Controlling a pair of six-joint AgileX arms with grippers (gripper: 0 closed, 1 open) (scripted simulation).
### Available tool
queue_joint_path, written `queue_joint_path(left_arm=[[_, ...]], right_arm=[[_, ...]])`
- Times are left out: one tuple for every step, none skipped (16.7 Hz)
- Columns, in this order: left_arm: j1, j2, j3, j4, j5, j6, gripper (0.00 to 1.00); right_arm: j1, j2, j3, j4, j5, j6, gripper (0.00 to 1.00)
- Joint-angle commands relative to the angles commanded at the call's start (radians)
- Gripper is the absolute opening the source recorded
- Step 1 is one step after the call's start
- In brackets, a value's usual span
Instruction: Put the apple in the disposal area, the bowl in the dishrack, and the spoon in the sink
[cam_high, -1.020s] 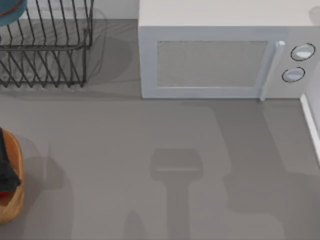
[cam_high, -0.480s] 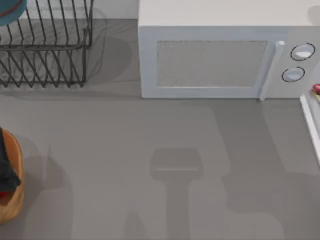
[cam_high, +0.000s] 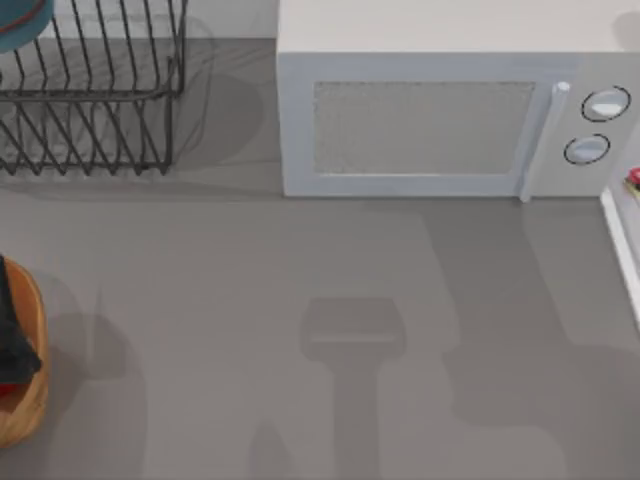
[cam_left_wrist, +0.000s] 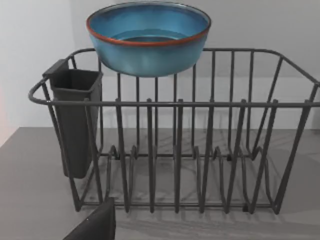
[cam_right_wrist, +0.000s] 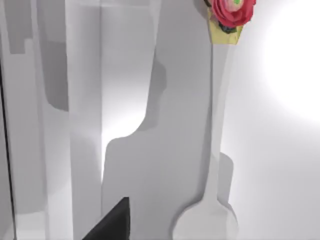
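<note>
my table (cam_high: 220, 330) is a flat grey surface, lit from above so soft shadows fall across it, the largest spreading from about six o'clock toward four o'clock. at twelve to two o'clock stands a white microwave (cam_high: 450, 120) with a speckled grey door window, a pale upright handle (cam_high: 540, 140) and two round dials (cam_high: 596, 125) at its two o'clock end. behind the table rises a plain pale wall (cam_left_wrist: 30, 60).
</note>
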Motion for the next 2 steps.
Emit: queue_joint_path(left_arm=[[0.0, 0.0, 0.0, 0.0, 0.0, 0.0, 1.0], [0.0, 0.0, 0.0, 0.0, 0.0, 0.0, 1.0]], right_arm=[[0.0, 0.0, 0.0, 0.0, 0.0, 0.0, 1.0], [0.0, 0.0, 0.0, 0.0, 0.0, 0.0, 1.0]])
